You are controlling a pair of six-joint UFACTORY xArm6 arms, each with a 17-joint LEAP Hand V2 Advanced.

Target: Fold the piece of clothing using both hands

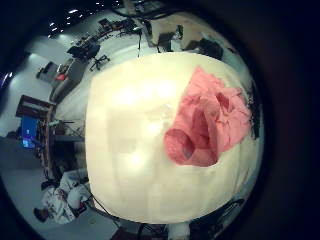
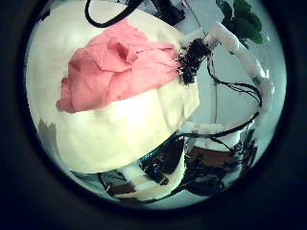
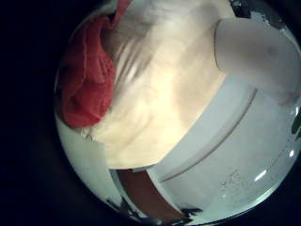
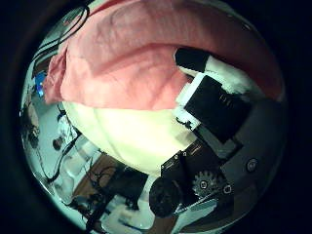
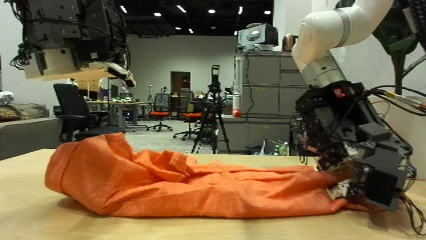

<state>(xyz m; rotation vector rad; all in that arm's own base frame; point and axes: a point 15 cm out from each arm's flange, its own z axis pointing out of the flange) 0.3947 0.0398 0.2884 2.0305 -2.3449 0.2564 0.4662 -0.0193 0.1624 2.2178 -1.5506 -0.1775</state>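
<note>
The piece of clothing [image 5: 200, 180] is an orange-pink garment that lies crumpled in a long low heap on the light table [image 5: 53, 225]. It is bunched thick at the end far from the right hand and becomes thin toward that hand. I judge it soft, light and limp: it will sag and drag on the table when lifted, and a grip on one layer only may let the other layers slide away. It is better to take it at an edge or a corner, but the wrinkles hide where the hems are. The right hand [image 5: 349, 160] is low at the thin end of the cloth, with its fingers pointing down onto the table edge of the fabric. In the right thumb side palm view one finger [image 4: 200, 63] lies on the cloth [image 4: 136, 49], but I cannot tell if the fingers pinch it or only touch it. The left hand [image 5: 73, 45] hangs high above the thick end, well apart from the cloth, holding nothing; its fingers look relaxed.
</note>
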